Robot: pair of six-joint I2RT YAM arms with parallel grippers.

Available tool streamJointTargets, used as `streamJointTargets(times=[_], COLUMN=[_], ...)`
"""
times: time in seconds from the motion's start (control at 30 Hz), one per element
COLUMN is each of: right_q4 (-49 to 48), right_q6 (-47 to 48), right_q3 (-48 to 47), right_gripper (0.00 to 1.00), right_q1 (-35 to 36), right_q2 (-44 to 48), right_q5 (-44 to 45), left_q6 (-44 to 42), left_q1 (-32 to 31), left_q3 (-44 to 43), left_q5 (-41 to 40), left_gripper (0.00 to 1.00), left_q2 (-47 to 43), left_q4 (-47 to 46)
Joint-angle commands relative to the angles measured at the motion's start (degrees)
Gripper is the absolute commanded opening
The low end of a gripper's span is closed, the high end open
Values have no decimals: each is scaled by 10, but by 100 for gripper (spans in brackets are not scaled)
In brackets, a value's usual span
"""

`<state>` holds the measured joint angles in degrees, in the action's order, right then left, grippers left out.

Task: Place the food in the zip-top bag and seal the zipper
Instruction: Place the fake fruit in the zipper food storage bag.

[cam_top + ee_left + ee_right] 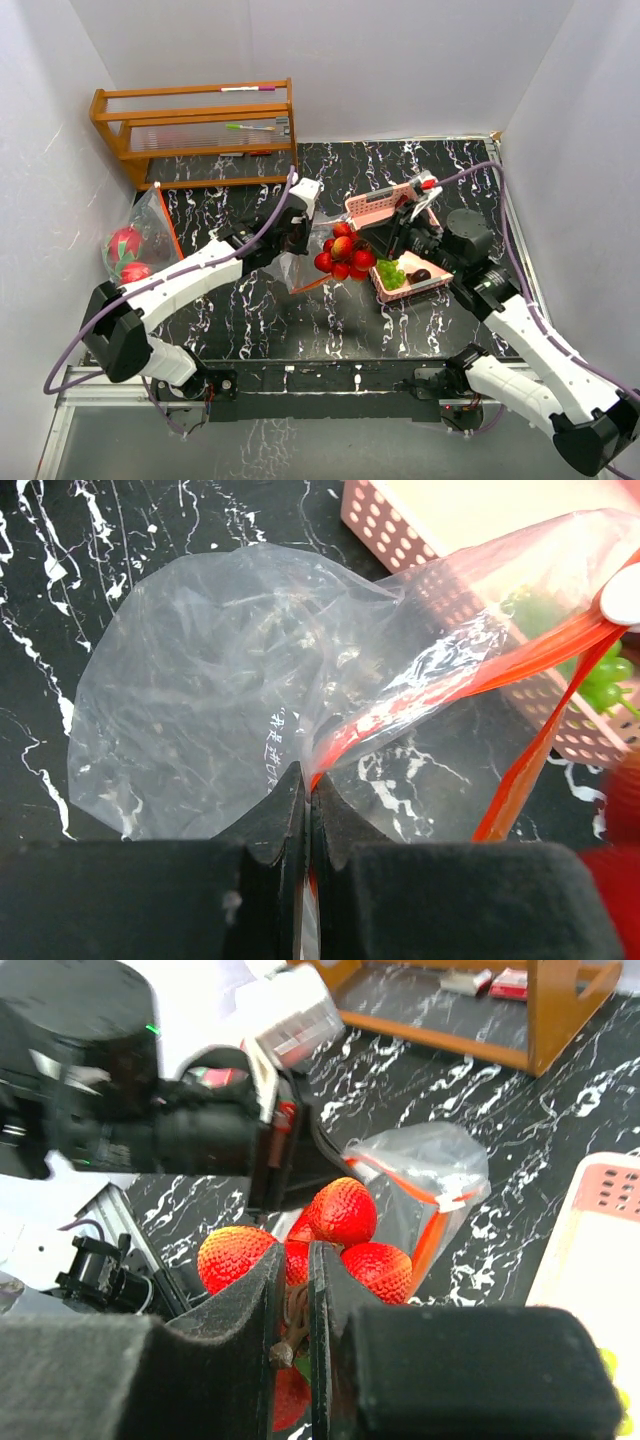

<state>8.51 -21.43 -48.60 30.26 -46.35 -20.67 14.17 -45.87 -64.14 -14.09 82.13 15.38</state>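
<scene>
My left gripper [292, 238] is shut on the edge of a clear zip-top bag [300, 268] with an orange-red zipper. The left wrist view shows the jaws [307, 785] pinching the bag [220, 690] by its zipper strip. My right gripper [378, 243] is shut on the brown stem of a bunch of red bumpy round fruits [345, 256] and holds it beside the bag's mouth. The right wrist view shows the bunch [342, 1212] between the jaws [296, 1305], with the bag [430, 1175] just behind. Green grapes [390, 272] and a dark round fruit [422, 274] lie in the pink basket [400, 200].
A second clear bag at the far left holds a dragon fruit [125, 243] and a red apple [135, 272]. A wooden shelf [195, 130] stands at the back left. White walls close in both sides.
</scene>
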Motion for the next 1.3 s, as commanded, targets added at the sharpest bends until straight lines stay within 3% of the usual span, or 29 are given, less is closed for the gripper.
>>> streamJointTargets(times=[0.0,0.13,0.37,0.7,1.03,1.27], right_q4=[-124,-166,-209,-156,-74,-84], right_q6=[-38,-58,-96,-103,-68,-73], right_q3=[25,38,65,78,33,28], right_gripper=[8,8,8,8,8,8], right_q1=[0,0,1,39,174,191], right_q2=[-22,-47,-47,-51,-105,-132], right_q5=[-25,-40,30,260,536,563], left_q6=[23,39,72,106,118,116], left_q1=[2,3,3,3,3,3], left_q3=[-21,-12,12,20,12,7], left_q5=[35,61,121,169,191,190], left_gripper=[0,0,0,0,0,0], left_q2=[-63,-78,-78,-82,-72,-71], left_q4=[-6,-18,-56,-81,-85,-86])
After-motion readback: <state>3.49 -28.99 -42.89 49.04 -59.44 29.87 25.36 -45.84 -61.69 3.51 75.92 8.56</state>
